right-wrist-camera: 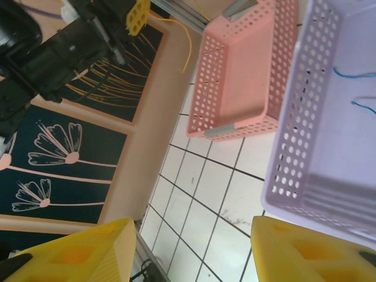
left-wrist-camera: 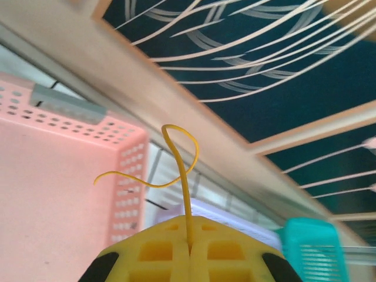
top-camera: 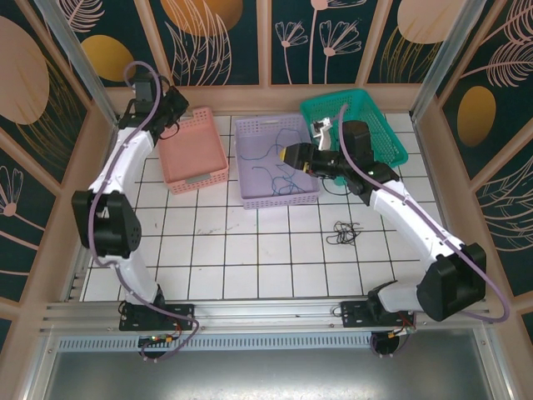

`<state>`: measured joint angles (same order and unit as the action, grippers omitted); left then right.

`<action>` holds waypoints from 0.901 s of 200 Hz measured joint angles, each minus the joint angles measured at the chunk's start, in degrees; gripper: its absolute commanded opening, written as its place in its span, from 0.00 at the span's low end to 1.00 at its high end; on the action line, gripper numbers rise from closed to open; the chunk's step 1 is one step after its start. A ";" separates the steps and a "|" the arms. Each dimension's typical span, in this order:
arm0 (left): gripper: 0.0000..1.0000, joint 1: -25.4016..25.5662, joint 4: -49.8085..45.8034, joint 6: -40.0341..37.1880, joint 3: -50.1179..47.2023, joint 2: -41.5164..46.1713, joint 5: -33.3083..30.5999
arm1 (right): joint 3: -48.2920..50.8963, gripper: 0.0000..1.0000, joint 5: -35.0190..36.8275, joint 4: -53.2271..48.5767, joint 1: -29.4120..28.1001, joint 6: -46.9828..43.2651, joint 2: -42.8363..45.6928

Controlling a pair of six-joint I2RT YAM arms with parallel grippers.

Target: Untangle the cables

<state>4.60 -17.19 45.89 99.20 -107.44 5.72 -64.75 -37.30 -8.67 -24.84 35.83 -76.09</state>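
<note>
My left gripper (left-wrist-camera: 189, 235) is shut on a thin yellow cable (left-wrist-camera: 185, 194) that stands up from the closed jaws and curls over. It hangs at the back left, beside the pink basket (top-camera: 193, 150). In the right wrist view the same yellow cable (right-wrist-camera: 187, 35) dangles beyond the pink basket (right-wrist-camera: 235, 88). My right gripper (top-camera: 291, 154) hovers over the purple basket (top-camera: 306, 196), open and holding nothing, with its fingertips (right-wrist-camera: 117, 241) wide apart. A blue cable (top-camera: 271, 171) lies loose inside that basket. A small clump of black cables (top-camera: 343, 233) rests on the white tiles to the right.
A green basket (top-camera: 379, 137) stands at the back right with a small object inside. The three baskets line the back of the tiled table (top-camera: 233, 258), which wooden walls enclose. The purple basket's perforated wall (right-wrist-camera: 305, 117) is close to my right fingers.
</note>
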 measured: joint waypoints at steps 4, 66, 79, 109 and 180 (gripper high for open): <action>0.00 0.00 -0.74 -0.55 0.94 -1.33 -0.57 | 0.28 0.55 0.35 -0.39 0.00 0.31 0.20; 0.52 0.00 -6.36 -5.79 4.00 -13.25 -3.37 | 4.24 0.56 7.17 -5.70 2.32 1.92 6.49; 0.54 0.07 -7.02 -6.14 3.93 -13.62 -1.64 | 4.66 0.56 9.60 -7.56 3.56 2.32 8.00; 0.56 0.33 -6.99 -5.64 2.99 -12.66 1.73 | 5.88 0.53 16.24 -12.09 8.20 4.70 10.69; 0.55 6.21 -5.81 -0.39 -8.94 3.65 3.56 | 14.36 0.51 26.25 -23.10 21.24 16.55 12.50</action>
<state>10.81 -23.00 45.50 90.26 -103.79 9.28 -50.39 -11.05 -31.77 -3.60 52.38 -63.59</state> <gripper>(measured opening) 0.553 0.501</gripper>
